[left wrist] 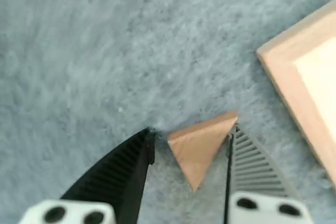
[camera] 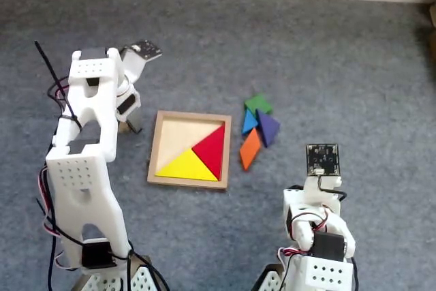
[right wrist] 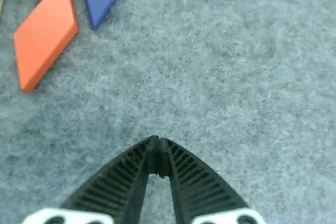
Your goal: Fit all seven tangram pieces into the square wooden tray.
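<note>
The square wooden tray (camera: 194,115) holds a red triangle (camera: 212,149) and a yellow triangle (camera: 182,166). Just off its left edge, my left gripper (left wrist: 191,135) stands open astride a small plain-wood triangle (left wrist: 201,145) on the carpet; the grey finger (left wrist: 252,166) touches it and the black finger (left wrist: 131,166) is slightly apart. A tray corner (left wrist: 286,72) lies close by. Right of the tray lie a green piece (camera: 258,105), a light blue triangle (camera: 249,122), a purple triangle (camera: 267,127) and an orange parallelogram (camera: 250,148). My right gripper (right wrist: 157,153) is shut, empty, short of the orange piece (right wrist: 44,32).
Grey carpet covers the whole work surface. The left arm (camera: 85,161) stretches along the tray's left side; the right arm's base (camera: 317,236) sits at the lower right. Open carpet lies beyond the tray and to the far right.
</note>
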